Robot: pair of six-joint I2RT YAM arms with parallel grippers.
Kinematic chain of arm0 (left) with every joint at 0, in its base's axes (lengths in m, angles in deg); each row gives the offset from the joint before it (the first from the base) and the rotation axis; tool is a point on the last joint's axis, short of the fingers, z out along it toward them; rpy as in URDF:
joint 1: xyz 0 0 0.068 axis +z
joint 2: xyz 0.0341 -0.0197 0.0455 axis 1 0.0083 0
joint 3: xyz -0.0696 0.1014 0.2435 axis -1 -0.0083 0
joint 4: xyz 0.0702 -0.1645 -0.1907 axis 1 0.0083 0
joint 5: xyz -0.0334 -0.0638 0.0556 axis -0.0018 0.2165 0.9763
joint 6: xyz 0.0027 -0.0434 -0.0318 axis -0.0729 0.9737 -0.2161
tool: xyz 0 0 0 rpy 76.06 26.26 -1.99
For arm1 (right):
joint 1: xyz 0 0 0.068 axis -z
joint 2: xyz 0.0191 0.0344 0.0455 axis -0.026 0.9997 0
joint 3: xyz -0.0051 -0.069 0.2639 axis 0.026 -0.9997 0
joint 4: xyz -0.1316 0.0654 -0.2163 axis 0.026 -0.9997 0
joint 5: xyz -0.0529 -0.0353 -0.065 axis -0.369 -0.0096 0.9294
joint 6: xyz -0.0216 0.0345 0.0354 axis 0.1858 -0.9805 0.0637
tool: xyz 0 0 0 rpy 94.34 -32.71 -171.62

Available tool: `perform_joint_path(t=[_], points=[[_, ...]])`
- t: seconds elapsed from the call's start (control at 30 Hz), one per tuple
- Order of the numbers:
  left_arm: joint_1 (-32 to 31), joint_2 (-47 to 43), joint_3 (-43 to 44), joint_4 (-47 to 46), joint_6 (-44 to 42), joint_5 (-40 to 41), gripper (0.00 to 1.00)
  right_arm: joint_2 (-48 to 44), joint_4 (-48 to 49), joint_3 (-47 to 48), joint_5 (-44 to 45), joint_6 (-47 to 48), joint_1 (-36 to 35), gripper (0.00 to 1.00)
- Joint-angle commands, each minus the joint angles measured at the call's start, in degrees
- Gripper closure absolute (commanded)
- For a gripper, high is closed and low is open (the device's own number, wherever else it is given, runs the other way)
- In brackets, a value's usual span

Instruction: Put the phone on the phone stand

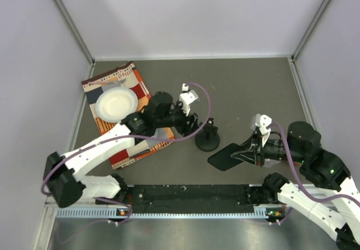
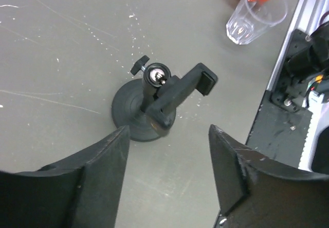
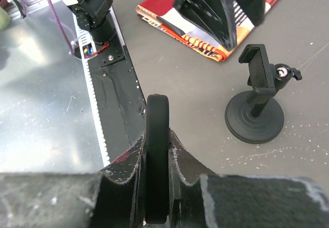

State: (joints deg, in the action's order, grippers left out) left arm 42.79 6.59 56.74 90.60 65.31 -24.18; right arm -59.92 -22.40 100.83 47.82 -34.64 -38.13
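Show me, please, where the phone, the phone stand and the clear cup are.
phone [image 1: 225,157]: top external view, its flat face.
phone stand [image 2: 125,107]: left wrist view, round base.
clear cup [image 2: 254,15]: left wrist view, side wall.

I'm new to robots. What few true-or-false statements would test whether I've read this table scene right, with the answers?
1. The right end effector grips the phone. True.
2. The phone sits on the phone stand. False: it is held off to one side, and the stand's clamp is empty.
3. The left end effector is clamped on the stand. False: its jaws are open, and the stand is just beyond them, untouched.
4. A white dish rests on the patterned cloth. True.
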Motion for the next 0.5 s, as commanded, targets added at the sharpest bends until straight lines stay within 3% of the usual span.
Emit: perform_joint_path(t=[0.0, 0.23, 0.27, 0.37, 0.47], points=[[-1.2, -7.0, -5.2, -7.3, 9.8, 6.5, 0.34, -1.2, 2.8, 1.9, 2.4, -3.1, 0.0, 1.0], [-7.7, -7.3, -7.4, -7.7, 15.9, 22.2, 0.34, -0.9, 2.5, 3.8, 7.0, -3.7, 0.0, 1.0], [-8.1, -6.8, -7.3, -7.8, 16.0, 23.1, 0.36, -0.7, 2.2, 4.5, 7.7, -3.5, 0.0, 1.0], [-9.6, -5.4, -6.8, -8.2, 16.2, 25.5, 0.54, 0.2, 1.3, 5.4, 10.9, -3.2, 0.0, 1.0], [-10.5, -4.6, -6.7, -8.7, 16.2, 28.0, 0.57, 0.5, 0.9, 5.7, 12.6, -3.0, 0.1, 1.0]])
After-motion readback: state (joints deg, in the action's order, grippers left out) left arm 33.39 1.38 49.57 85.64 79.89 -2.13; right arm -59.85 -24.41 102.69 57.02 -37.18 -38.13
